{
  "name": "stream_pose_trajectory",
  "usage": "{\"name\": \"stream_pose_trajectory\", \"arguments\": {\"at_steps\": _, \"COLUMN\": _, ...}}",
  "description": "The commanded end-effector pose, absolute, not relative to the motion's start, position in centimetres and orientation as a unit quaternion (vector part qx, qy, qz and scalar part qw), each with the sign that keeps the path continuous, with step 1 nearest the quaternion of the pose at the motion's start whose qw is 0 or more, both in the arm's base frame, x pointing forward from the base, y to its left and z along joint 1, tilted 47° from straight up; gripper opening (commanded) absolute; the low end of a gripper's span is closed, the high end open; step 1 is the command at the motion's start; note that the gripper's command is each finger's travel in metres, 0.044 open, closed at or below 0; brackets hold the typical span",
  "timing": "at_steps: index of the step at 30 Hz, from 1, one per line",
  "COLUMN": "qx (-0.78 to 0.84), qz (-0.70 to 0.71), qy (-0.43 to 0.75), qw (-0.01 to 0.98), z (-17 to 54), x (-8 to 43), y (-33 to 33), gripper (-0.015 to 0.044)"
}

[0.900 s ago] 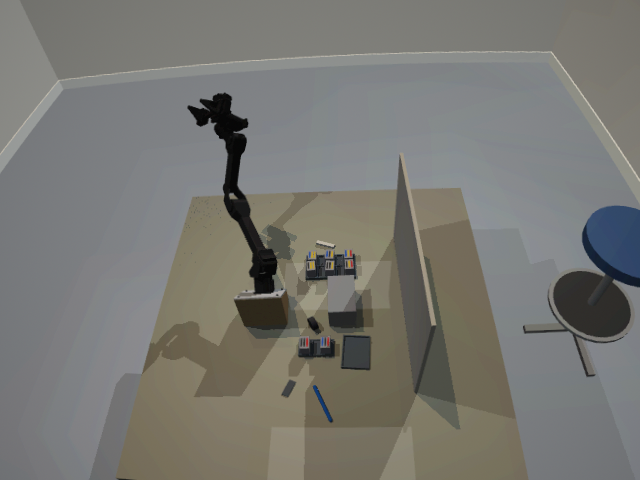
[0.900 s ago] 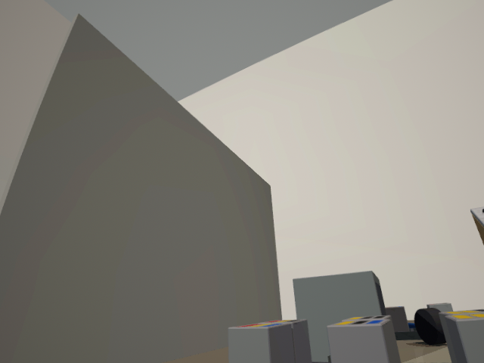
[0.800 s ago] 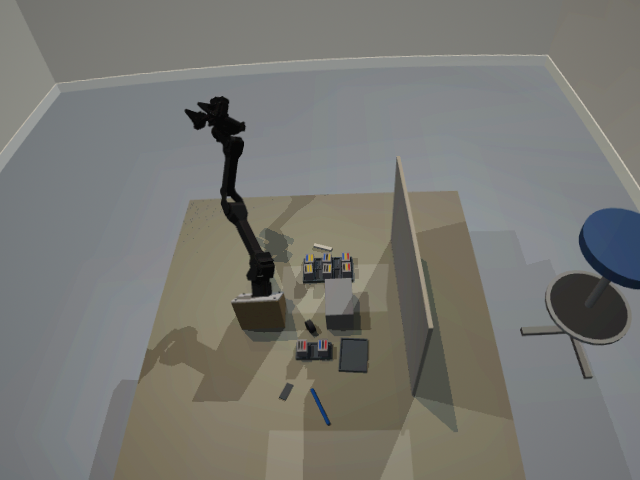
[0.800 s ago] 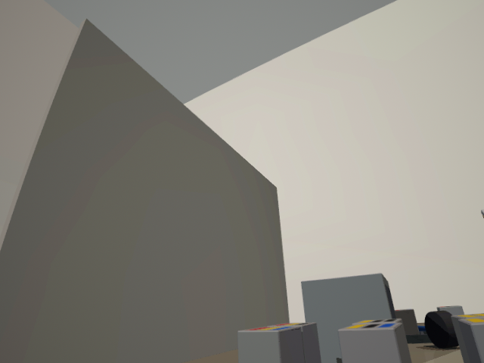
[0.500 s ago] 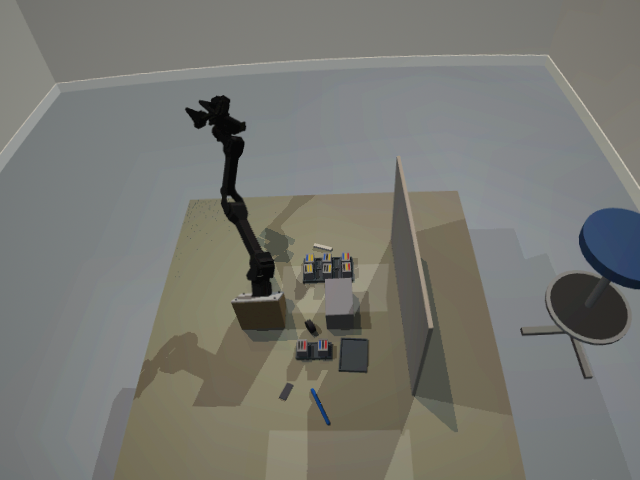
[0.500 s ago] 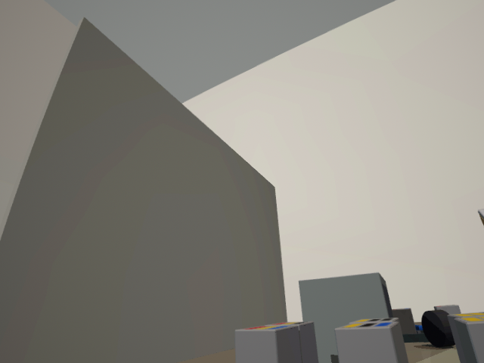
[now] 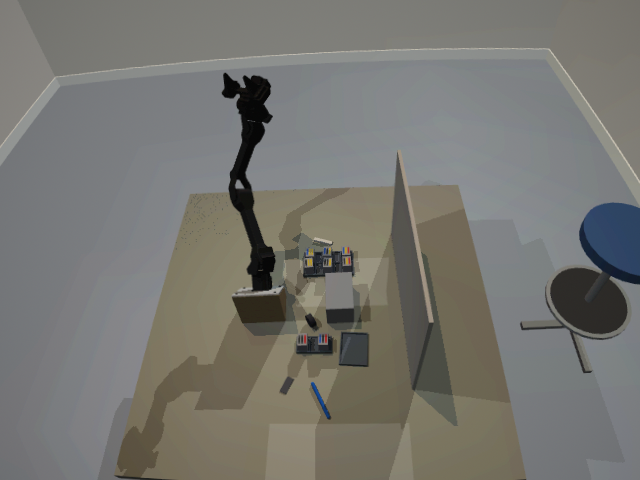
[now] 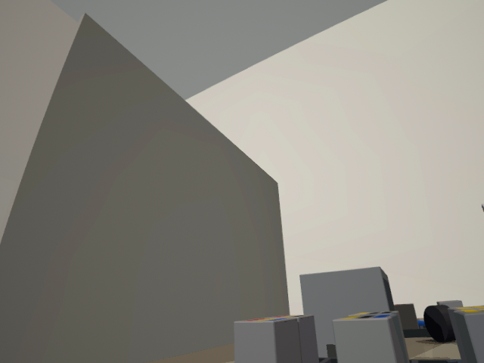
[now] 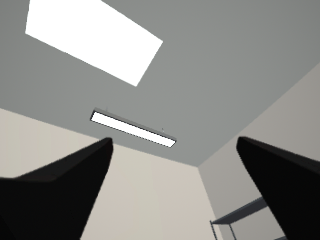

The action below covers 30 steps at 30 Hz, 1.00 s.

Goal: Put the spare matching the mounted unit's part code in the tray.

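Observation:
My gripper (image 7: 237,83) (image 9: 175,143) is open and empty, raised high above and behind the table; the wrist view shows ceiling with lights, walls and part of a shelf between its fingers. A dark rack (image 7: 319,269) holds several small grey units with coloured tops, such as one with a yellow top (image 7: 308,261) and one with a red top (image 7: 346,261). A smaller rack (image 7: 313,345) holds two units (image 7: 302,339) (image 7: 323,339). The flat dark tray (image 7: 354,351) has nothing on it. Which unit is the mounted one is unclear, and no printed code is readable.
A grey box (image 7: 339,290) (image 8: 339,299) stands between the racks. A tall panel (image 7: 410,258) (image 8: 156,234) stands on the right. A black cylinder (image 7: 310,320) (image 8: 437,322), blue pen (image 7: 320,400), grey block (image 7: 286,384) and white piece (image 7: 322,241) lie on the table.

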State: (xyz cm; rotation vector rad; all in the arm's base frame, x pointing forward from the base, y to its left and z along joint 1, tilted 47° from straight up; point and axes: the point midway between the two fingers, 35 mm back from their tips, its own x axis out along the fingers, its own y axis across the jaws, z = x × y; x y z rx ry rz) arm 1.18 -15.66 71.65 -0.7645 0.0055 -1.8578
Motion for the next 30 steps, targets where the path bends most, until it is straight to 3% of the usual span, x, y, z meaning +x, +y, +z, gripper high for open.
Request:
{"name": "stream_pose_trajectory", "arguments": {"at_steps": 1, "qx": -0.362, "qz": -0.749, "qy": 0.04, "qw": 0.554, "z": 70.6, "x": 5.5, "y": -18.1, "gripper": 0.044}}
{"name": "stream_pose_trajectory", "arguments": {"at_steps": 13, "qx": -0.445, "qz": -0.623, "qy": 0.146, "qw": 0.626, "z": 64.8, "x": 17.8, "y": -24.3, "gripper": 0.044}}
{"name": "stream_pose_trajectory", "arguments": {"at_steps": 30, "qx": -0.449, "qz": -0.321, "qy": 0.296, "qw": 0.78, "z": 46.8, "x": 35.3, "y": -27.7, "gripper": 0.044}}
